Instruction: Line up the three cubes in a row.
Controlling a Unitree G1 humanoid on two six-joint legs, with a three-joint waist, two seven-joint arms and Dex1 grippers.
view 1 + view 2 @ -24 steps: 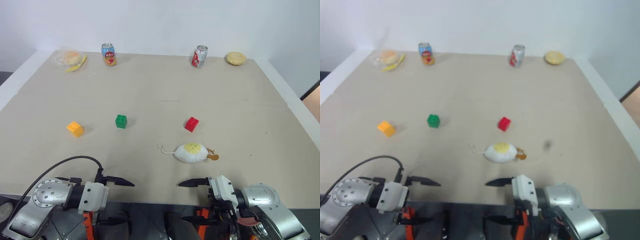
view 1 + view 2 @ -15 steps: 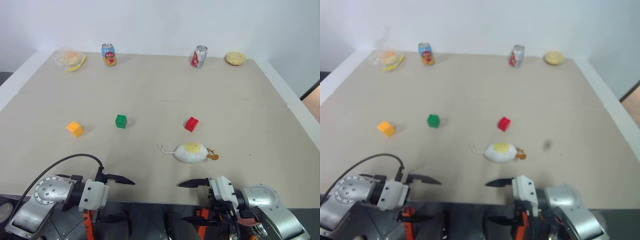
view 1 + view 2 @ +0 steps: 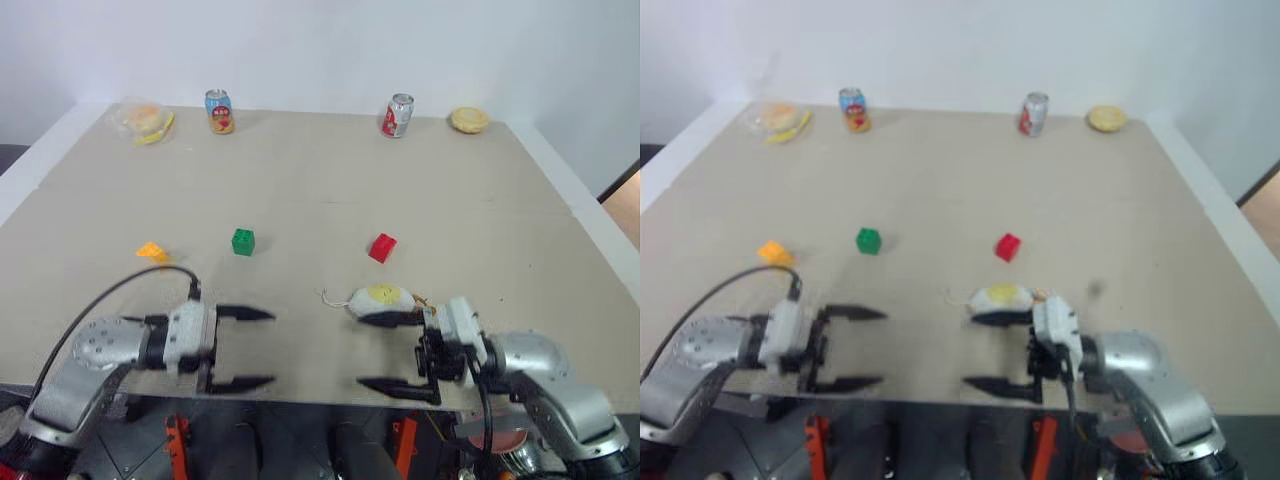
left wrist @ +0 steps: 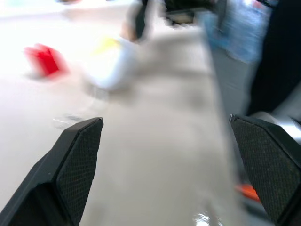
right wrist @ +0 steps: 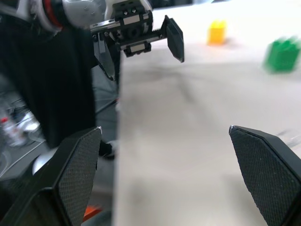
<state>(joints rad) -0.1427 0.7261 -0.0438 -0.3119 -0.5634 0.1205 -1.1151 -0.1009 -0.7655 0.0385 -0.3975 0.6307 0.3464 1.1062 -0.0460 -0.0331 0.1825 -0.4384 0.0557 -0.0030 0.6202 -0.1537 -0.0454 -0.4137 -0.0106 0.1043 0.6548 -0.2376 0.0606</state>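
Plastic, head views: red cube (image 3: 382,247), green cube (image 3: 242,241) and orange-yellow cube (image 3: 152,251) are sitting on the beige table (image 3: 480,210), well apart from one another in a loose line; a plush toy (image 3: 380,300) is lying just beside the red one, nearer the robot.
Grippers, head views: left gripper (image 3: 240,348) and right gripper (image 3: 396,352) are hovering at the table's near edge, jaws spread wide, carrying nothing.
Left wrist view: fingers (image 4: 77,160) are standing far apart with only bare table between them; the red cube (image 4: 44,60) is showing beyond, blurred.
Right wrist view: fingers (image 5: 77,165) are likewise splayed and empty; green cube (image 5: 282,54) and orange-yellow cube (image 5: 217,32) are lying ahead.
Handling, judged: cubes are looking light, rigid and rather smooth; flat opposite side walls, not the studded top, are offering the surest hold.
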